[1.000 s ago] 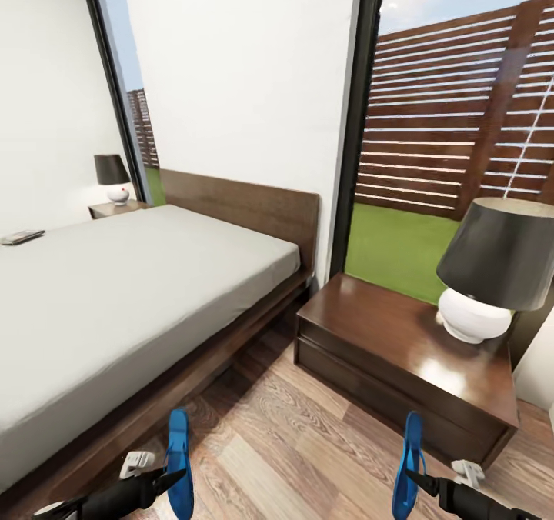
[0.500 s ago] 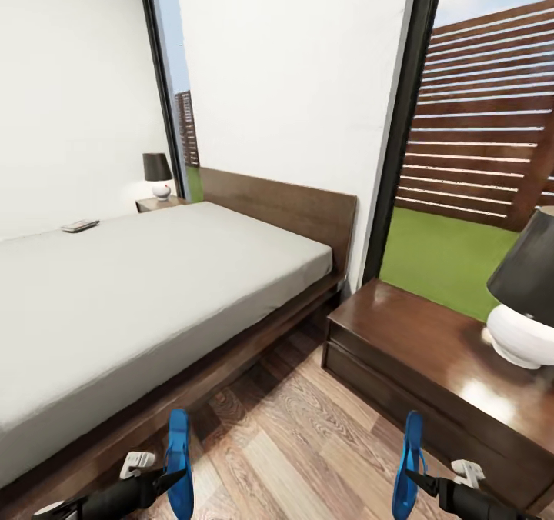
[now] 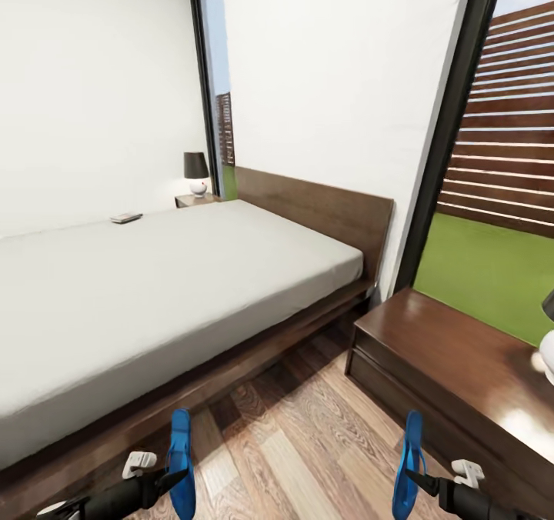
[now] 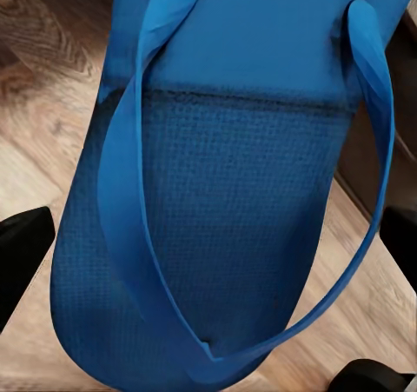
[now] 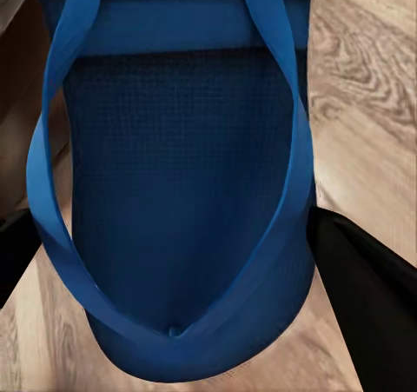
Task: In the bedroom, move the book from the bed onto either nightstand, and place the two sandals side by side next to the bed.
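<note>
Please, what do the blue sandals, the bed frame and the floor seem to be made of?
The two sandals: probably rubber or foam, matte, with a fine dimpled footbed and thin smooth straps. The bed frame: dark brown wood or veneer, with faint grain and a low sheen. The floor: wood planks or laminate, with a swirling grain and a slight gloss. All are rendered, so the material stays uncertain.

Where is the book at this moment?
In the head view, the book lies on the far left part of the bed, near the distant nightstand with the lamp.
</note>
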Controlling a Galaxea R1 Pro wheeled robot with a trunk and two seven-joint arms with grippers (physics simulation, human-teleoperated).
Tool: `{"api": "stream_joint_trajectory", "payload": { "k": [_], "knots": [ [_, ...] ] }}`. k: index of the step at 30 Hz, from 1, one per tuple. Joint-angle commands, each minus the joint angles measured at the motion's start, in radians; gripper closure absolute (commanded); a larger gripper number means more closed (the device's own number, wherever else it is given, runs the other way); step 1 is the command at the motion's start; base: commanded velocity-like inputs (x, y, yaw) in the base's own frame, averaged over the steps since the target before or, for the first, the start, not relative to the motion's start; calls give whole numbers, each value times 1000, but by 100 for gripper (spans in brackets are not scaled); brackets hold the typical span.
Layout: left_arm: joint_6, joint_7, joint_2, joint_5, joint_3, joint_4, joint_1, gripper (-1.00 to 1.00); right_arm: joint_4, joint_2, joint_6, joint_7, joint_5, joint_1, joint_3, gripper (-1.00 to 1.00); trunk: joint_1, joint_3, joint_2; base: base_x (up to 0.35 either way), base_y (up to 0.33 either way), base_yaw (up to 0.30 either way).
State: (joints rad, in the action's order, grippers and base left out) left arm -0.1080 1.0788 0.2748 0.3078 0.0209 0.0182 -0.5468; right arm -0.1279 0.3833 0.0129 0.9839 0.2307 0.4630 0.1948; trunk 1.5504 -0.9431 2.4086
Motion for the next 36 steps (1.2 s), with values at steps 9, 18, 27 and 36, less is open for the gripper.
{"api": "stream_joint_trajectory", "payload": {
  "k": [9, 18, 27, 36],
  "knots": [
    [-10, -18, 0, 1, 2, -1, -1, 100, 0, 0, 2, 4, -2, 0, 6, 100, 0, -1, 0, 0, -1, 292],
    [-10, -19, 0, 1, 2, -1, -2, 100, 0, 0, 2, 4, -2, 0, 6, 100, 0, -1, 0, 0, 0, 292],
    [-10, -19, 0, 1, 2, -1, -2, 100, 0, 0, 2, 4, -2, 0, 6, 100, 0, -1, 0, 0, 0, 292],
    [-10, -19, 0, 1, 2, -1, -2, 100, 0, 0, 2, 4, -2, 0, 6, 100, 0, -1, 0, 0, 0, 292]
  ]
}}
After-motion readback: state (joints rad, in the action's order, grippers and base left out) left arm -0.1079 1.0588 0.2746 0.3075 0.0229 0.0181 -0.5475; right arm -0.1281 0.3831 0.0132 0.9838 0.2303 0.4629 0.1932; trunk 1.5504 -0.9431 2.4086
